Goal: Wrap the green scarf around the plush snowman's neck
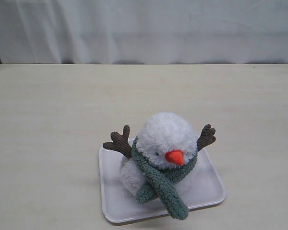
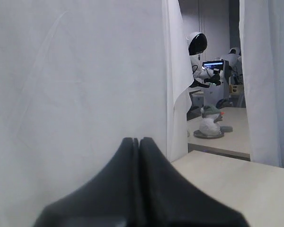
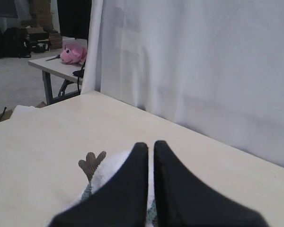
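SCARF ON, ARMS CLEAR: The plush snowman (image 1: 165, 134) sits on a white tray (image 1: 209, 189) near the front of the pale table (image 1: 48, 120). The green scarf (image 1: 165, 184) circles the snowman's neck, which is hidden under the knit, and its 2 ends cross below the orange nose (image 1: 174, 156). By this view the wrap looks done.

Neither arm shows in the exterior view. The left gripper (image 2: 139, 142) has its jaws pressed together on nothing and faces the white curtain (image 1: 144, 28). The right gripper (image 3: 150, 145) is likewise closed and empty, and in its own view it partly hides the toy's white fluff with 1 brown arm (image 3: 92, 163) showing beside it.

The risk lies in the crossing. The 2 ends appear only laid over each other, not tied, and the tip of the longer end lies over the tray's front rim. A brush from an arm, or a tug on that tip, could likely slide the scarf loose. The right gripper is well clear of the toy, but a move down onto it could snag the fabric or tip the snowman.

The tray holds 1 item, the scarfed snowman, set toward its back left; the rest of its floor shows bare white.
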